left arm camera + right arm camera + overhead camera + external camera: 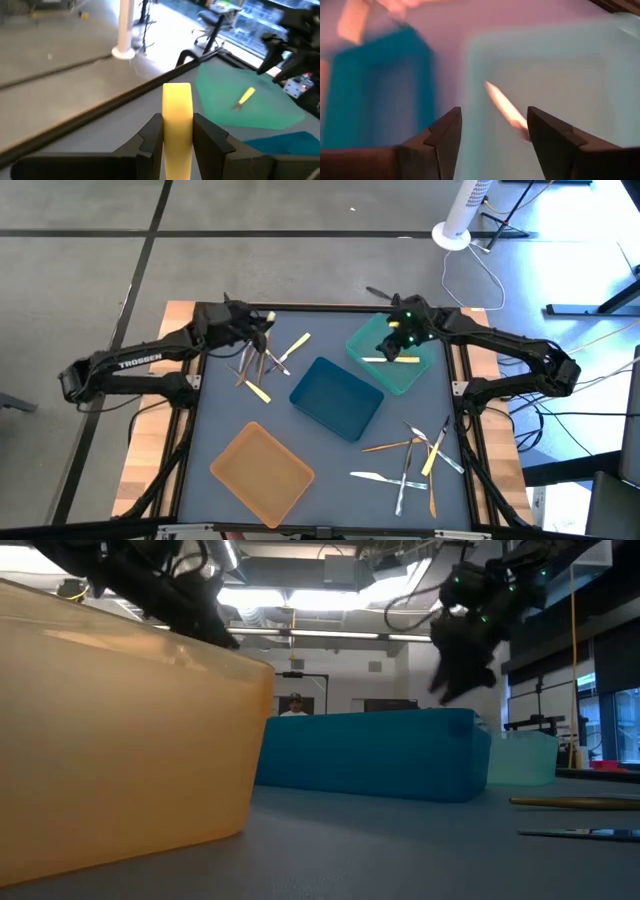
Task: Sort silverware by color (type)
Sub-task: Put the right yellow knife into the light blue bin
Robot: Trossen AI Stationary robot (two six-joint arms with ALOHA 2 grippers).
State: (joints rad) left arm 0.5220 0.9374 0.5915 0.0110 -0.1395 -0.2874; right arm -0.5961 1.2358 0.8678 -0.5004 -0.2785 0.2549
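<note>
Grey bench (330,450): our left tool (177,131) pinched a yellow plastic utensil (177,107) (thin, liable to slip); right tool (492,132) gaped empty over the teal plastic tray (400,372).

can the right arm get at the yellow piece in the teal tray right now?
Probably yes. The right gripper hangs open directly over the teal tray, and the yellow piece lies alone inside with nothing covering it. The left gripper is away, shut on another yellow utensil.
</note>
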